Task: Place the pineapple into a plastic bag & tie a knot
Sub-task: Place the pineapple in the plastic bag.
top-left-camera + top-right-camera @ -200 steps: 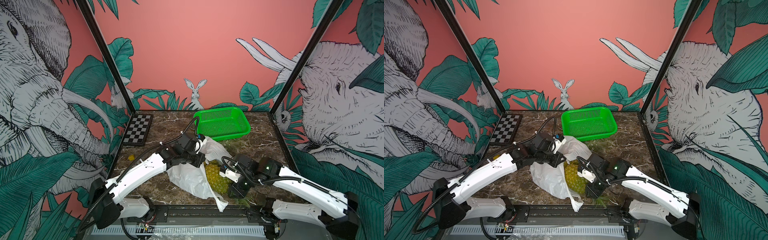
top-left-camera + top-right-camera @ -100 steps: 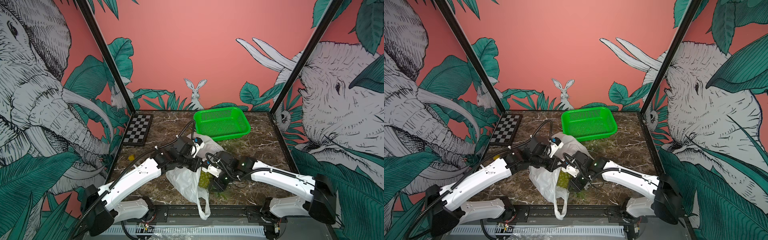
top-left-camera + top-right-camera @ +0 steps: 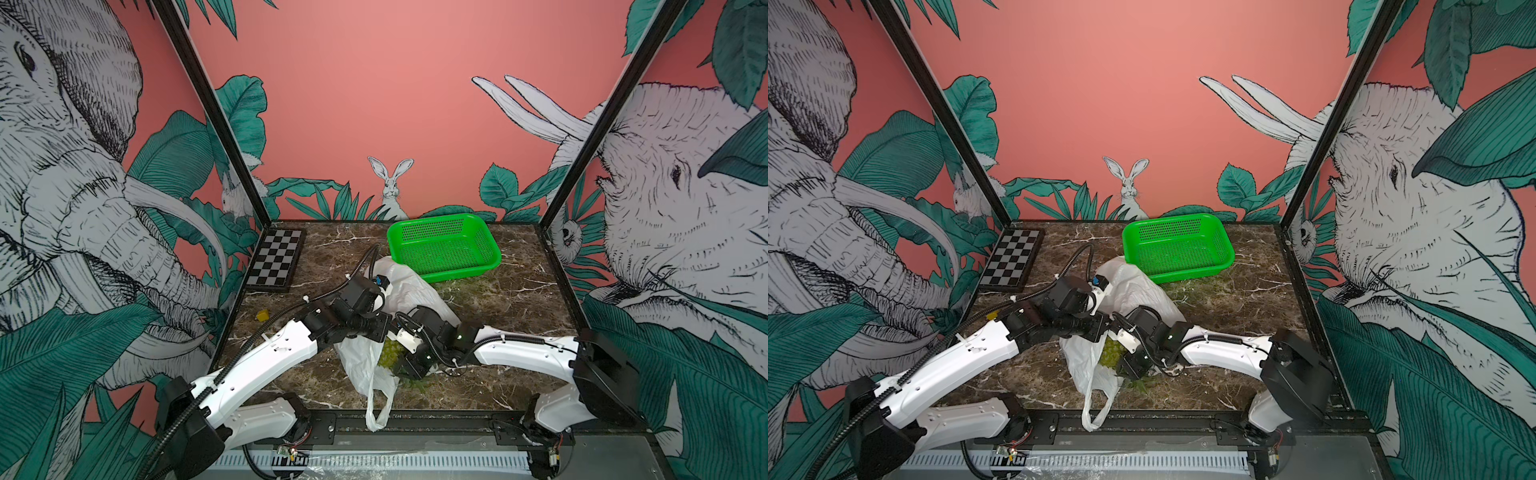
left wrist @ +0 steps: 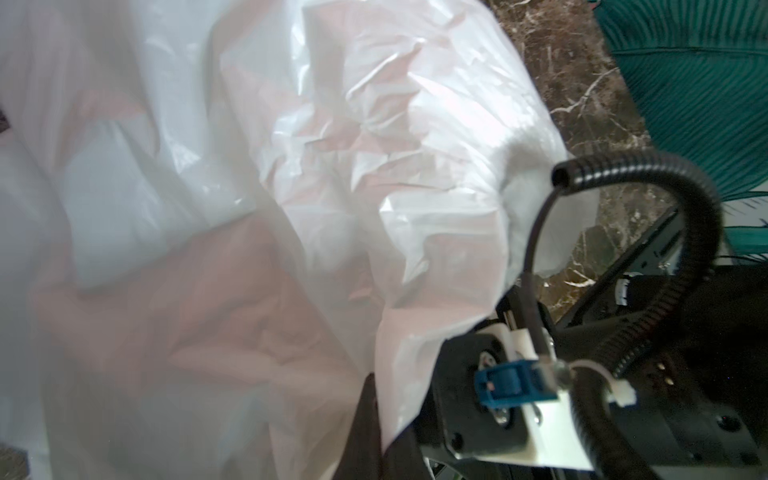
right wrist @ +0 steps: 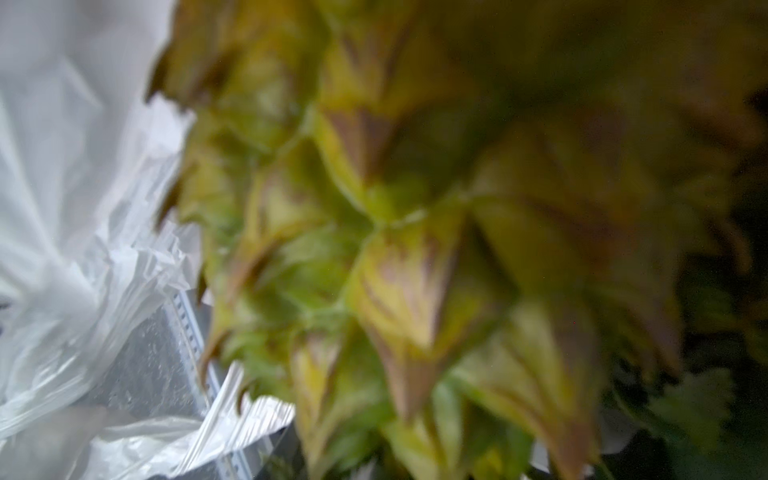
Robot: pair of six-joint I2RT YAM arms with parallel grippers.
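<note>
At the table's front edge, we see the bag's handle drooping over. Just behind, our right gripper clasps the pineapple at the bag's mouth. Our left gripper pinches the bag's rim. Farthest stands the basket.

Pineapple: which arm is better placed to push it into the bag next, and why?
Right: the right gripper holds the pineapple at the bag's mouth; the left gripper is shut on the bag.
</note>
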